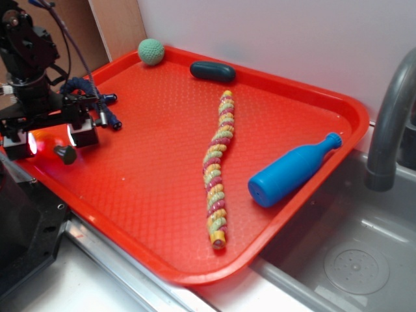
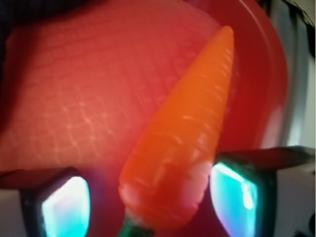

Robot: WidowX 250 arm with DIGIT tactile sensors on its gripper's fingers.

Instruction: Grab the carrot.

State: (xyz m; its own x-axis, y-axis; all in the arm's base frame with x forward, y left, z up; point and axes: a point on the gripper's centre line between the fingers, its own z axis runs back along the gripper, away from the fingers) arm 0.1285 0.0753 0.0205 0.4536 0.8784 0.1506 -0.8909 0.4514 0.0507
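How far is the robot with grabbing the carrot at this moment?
Done: the tool is placed around the carrot; the wrist view shows its thick end between the two fingers, over the red tray. In hand: closing. A gap shows on the left side; on the right, contact cannot be judged. Left: shut firmly on the carrot and lift it. In the exterior view the tool hides the carrot.

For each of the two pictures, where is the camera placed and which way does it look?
Exterior: sits above the tray's near side, looking down and across the red tray; the robot arm and its end effector show at left.
Wrist: sits on the arm just behind the end effector, looking down at the carrot; both fingers show at the bottom corners.
Shared: the red tray and the end effector; the carrot is barely visible in the exterior view.
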